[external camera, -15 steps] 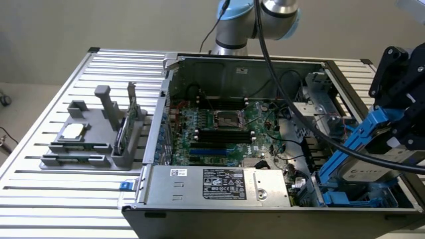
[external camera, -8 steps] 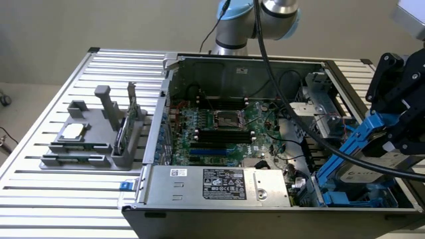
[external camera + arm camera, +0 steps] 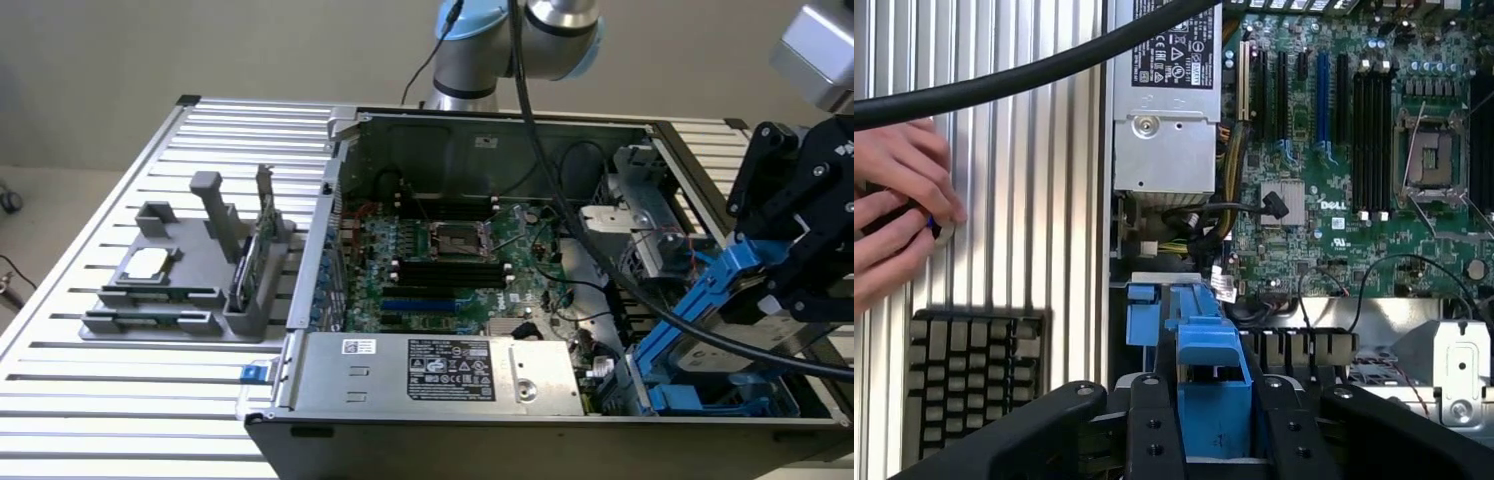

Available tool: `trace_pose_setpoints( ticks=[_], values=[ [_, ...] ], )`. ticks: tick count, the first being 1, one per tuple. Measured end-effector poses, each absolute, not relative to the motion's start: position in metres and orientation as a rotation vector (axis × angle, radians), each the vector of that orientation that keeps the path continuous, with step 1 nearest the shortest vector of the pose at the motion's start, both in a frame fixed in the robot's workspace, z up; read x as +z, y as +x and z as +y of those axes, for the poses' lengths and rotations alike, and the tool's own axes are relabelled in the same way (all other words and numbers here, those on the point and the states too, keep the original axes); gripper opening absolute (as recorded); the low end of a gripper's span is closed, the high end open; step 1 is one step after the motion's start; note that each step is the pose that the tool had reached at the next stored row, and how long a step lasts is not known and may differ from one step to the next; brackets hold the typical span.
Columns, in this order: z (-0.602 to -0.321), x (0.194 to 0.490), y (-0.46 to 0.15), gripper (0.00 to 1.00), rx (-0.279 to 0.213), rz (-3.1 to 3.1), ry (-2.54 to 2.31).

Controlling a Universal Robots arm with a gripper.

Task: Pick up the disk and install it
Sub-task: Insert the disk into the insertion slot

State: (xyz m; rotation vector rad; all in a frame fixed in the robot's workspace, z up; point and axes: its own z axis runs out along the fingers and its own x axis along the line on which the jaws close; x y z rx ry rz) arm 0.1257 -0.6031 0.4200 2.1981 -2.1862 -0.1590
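While hanging over the open computer case at the exterior view's right, pinching the disk by its blue frame in the gripper. Pressing two black fingers against opposite sides of that frame in the wrist view, clamping it between them. Holding the disk tilted, with the upper end at the gripper and the lower end slanting down toward the blue drive bay in the case's near corner at the exterior view's right. Not telling whether touching the bay or hanging just above it. Trailing a thick black cable from the arm down across the case and in front of the disk. Showing the motherboard lying flat in the middle of the case, and the labelled power supply sitting along the near wall, just beside the bay. Looking down past the clamped frame in the wrist view onto the motherboard and power supply beyond. Seeing, well apart at the exterior view's left on the slatted table, a grey fixture carrying a small square processor chip lying flat and a thin card standing on edge. Seeing too, over the same slats in the wrist view, a person's hand, fingers curling around something too small to name, near a dark keyboard and apart from the case.
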Motion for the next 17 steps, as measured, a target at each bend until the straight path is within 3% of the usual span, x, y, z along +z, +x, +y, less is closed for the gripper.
trace_pose_setpoints(
  ticks=[17],
  values=[
    [-0.603,0.392,0.126,0.33,-0.164,-2.172,2.215]
  ],
)
